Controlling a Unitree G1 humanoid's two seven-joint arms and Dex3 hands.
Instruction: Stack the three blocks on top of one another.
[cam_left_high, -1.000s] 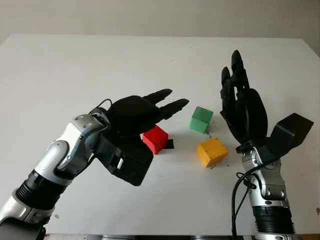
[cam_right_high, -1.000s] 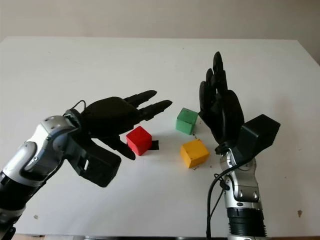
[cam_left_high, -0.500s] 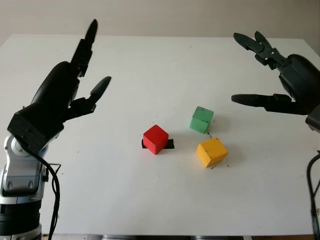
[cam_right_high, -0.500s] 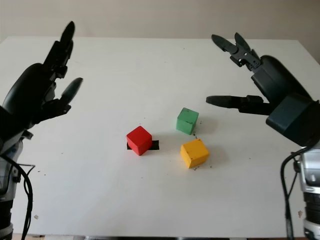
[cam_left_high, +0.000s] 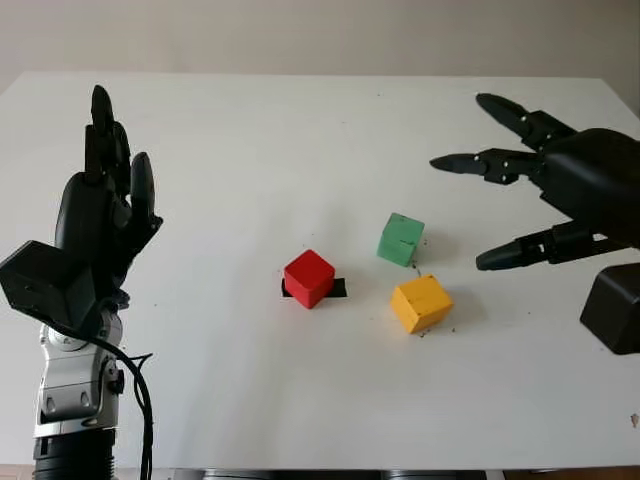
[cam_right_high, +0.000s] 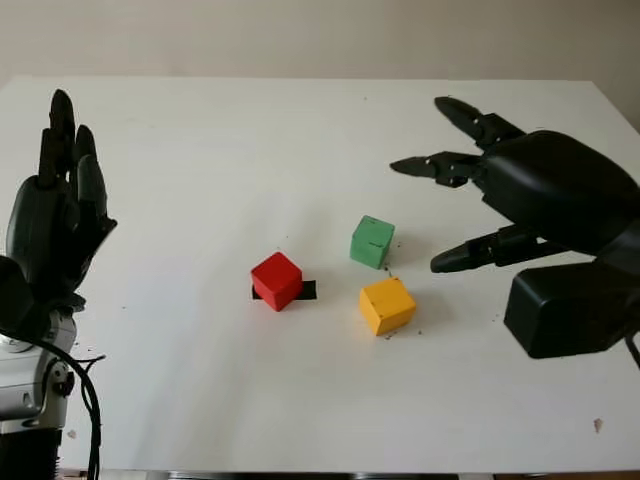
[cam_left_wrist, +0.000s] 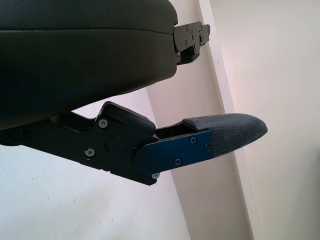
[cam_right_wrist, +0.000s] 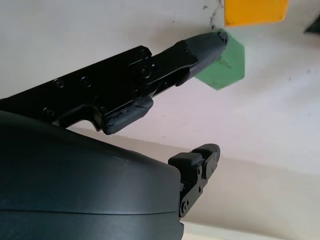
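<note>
No readable text, label, or number appears anywhere.

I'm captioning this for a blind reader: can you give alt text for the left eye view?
Three blocks sit apart and unstacked mid-table: a red block, a green block behind to its right, and a yellow block in front of the green. The open right hand hovers right of them; the open left hand is raised at far left.

White table (cam_left_high: 300, 150), its surface bearing small dark specks. Black tape mark (cam_left_high: 338, 288) near centre. Beige wall (cam_left_high: 320, 35) behind.
</note>
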